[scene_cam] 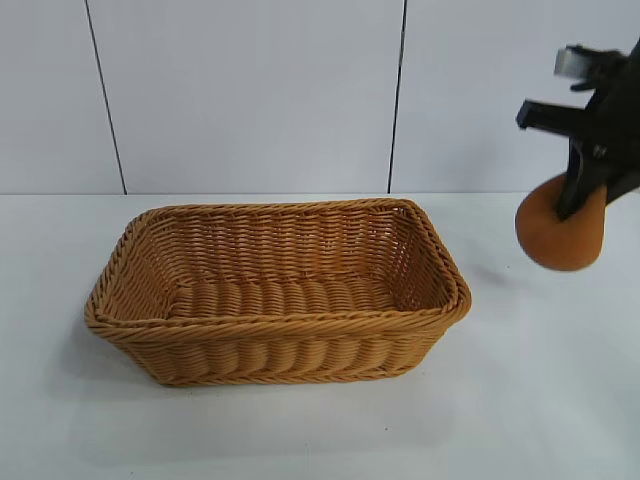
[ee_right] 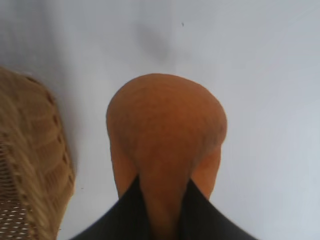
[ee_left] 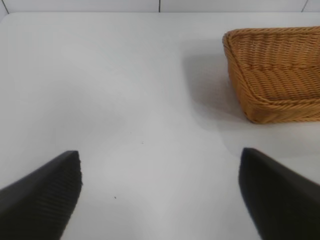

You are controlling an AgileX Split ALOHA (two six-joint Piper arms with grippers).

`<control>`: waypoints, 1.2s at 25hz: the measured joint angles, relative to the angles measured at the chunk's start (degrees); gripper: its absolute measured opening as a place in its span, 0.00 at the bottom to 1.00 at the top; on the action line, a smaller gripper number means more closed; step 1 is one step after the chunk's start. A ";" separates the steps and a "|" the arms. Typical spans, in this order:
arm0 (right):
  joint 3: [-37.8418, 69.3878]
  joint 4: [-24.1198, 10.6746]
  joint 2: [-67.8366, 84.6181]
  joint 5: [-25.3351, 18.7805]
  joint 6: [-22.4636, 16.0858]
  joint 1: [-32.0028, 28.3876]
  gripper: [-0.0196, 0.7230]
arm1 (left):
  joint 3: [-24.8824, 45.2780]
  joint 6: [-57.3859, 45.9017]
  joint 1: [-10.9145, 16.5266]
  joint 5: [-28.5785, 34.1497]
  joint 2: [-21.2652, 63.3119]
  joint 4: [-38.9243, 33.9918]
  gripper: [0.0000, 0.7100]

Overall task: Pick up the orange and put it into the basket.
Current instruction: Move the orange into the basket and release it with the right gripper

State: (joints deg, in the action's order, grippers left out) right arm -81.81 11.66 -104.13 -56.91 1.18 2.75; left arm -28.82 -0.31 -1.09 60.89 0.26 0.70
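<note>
The orange (scene_cam: 553, 242) hangs in the air at the right, off the white table (scene_cam: 540, 400) and to the right of the basket (scene_cam: 270, 322). My right gripper (scene_cam: 580, 203) is shut on the orange, pinching its narrow upper part from above. In the right wrist view the orange (ee_right: 165, 125) fills the middle, squeezed between the two dark fingers of the gripper (ee_right: 162, 184), with the basket's braided rim (ee_right: 30, 150) beside it. The left gripper (ee_left: 160, 154) stands open over bare table, nothing between its fingers, and the basket's corner (ee_left: 270, 75) lies some way off.
The basket holds nothing that I can see. A white panelled wall (scene_cam: 250, 90) rises behind the table. Bare tabletop lies in front of the basket and to its right, under the orange.
</note>
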 joint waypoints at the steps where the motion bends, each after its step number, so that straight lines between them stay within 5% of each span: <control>1: -1.58 0.00 0.80 -0.88 0.00 0.00 0.07 | 0.00 0.00 0.00 0.00 0.00 0.00 0.86; 8: -7.12 -0.59 1.73 -4.71 0.00 1.92 0.07 | 0.00 0.00 0.00 0.00 0.00 0.00 0.86; 14: -7.18 -0.67 1.73 -3.90 -0.20 11.46 0.07 | 0.00 0.00 0.00 0.00 0.00 0.00 0.86; 23: -7.18 0.10 1.67 2.53 -3.14 28.54 0.07 | 0.00 0.00 0.00 0.00 0.00 0.00 0.86; 30: -7.22 0.61 -1.40 7.94 -4.81 32.65 0.07 | 0.00 0.00 0.00 0.00 0.00 0.00 0.86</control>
State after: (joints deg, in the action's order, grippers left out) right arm -89.04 12.27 -105.54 -48.97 -3.63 35.40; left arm -28.82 -0.31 -1.09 60.89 0.26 0.70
